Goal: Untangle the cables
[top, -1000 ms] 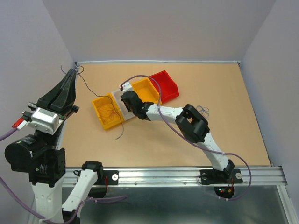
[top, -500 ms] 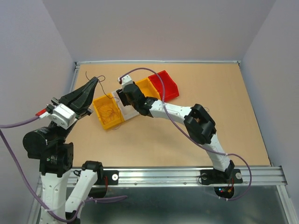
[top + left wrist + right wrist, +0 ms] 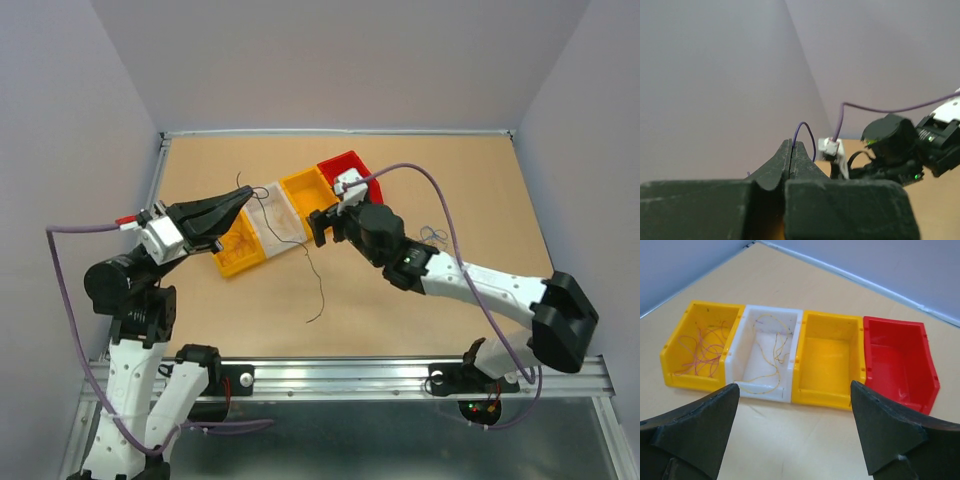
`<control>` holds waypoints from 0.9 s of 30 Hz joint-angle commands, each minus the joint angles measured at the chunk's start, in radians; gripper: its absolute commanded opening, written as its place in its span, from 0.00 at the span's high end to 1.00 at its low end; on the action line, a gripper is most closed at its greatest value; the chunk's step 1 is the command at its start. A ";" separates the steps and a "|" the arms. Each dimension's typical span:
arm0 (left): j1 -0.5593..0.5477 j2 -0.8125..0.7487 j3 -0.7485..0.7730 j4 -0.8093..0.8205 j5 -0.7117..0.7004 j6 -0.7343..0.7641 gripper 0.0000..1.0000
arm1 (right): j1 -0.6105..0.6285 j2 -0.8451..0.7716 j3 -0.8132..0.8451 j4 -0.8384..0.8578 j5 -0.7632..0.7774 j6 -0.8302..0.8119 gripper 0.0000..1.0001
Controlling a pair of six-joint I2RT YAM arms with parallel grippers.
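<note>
Top view: left gripper point(image 3: 240, 197) is up in the air at left centre, tips pointing right over the bins, clenched on a dark wire point(image 3: 320, 290). The wire hangs from the tips, drapes across the white bin point(image 3: 283, 240) and trails down onto the table point(image 3: 420, 160) toward lower centre. Left arm is reared high, elbow folded. Right arm is raised and stretched from lower right toward centre, with the right gripper point(image 3: 318, 226) just beside the bins' near side. A small bunch of blue wires point(image 3: 432, 235) lies loose on the table right of centre, well apart from the bins.

Left wrist view: fingers pressed together, a thin loop of the dark wire point(image 3: 805, 132) pokes out above the tips and reads purplish here. Mostly wall behind; the right arm shows at right.

Right wrist view: jaws spread wide, nothing between them, aimed at the row of four bins. Left yellow bin point(image 3: 687, 380) holds pinkish-red wires point(image 3: 700, 352). The white bin holds yellow wires point(image 3: 775, 347). Middle yellow bin point(image 3: 822, 397) and red bin point(image 3: 900, 400) look bare.

Progress, as a judgement: roughly halfway. Two colours are sorted into bins, the dark wire is pulled free but not yet dropped in a bin, and the blue wires are untouched.
</note>
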 commanded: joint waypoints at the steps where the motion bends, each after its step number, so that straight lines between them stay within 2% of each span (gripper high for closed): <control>1: -0.022 0.064 -0.044 0.121 0.088 -0.015 1.00 | -0.004 -0.165 -0.166 0.119 0.027 -0.007 0.03; 4: -0.030 0.072 -0.070 0.133 0.094 0.044 1.00 | -0.004 -0.260 -0.229 0.124 0.024 -0.007 0.03; 7: -0.035 0.063 -0.145 0.171 0.112 0.072 1.00 | -0.004 -0.344 -0.323 0.167 -0.139 -0.010 0.03; 11: -0.044 0.048 -0.235 0.291 0.128 0.055 1.00 | -0.005 -0.382 -0.398 0.206 -0.453 -0.034 0.03; 14: -0.055 0.052 -0.257 0.300 0.149 0.055 1.00 | -0.005 -0.339 -0.386 0.234 -0.541 -0.040 0.04; 18: -0.059 0.063 -0.262 0.300 0.163 0.055 1.00 | -0.005 -0.230 -0.332 0.254 -0.559 -0.054 0.07; 21: -0.064 0.069 -0.265 0.299 0.169 0.055 1.00 | -0.005 -0.130 -0.285 0.317 -0.502 -0.059 0.13; 24: -0.068 0.072 -0.266 0.300 0.171 0.060 1.00 | -0.005 -0.072 -0.241 0.334 -0.473 -0.057 0.23; 27: -0.070 0.072 -0.268 0.299 0.175 0.058 1.00 | -0.005 -0.036 -0.228 0.357 -0.464 -0.047 0.39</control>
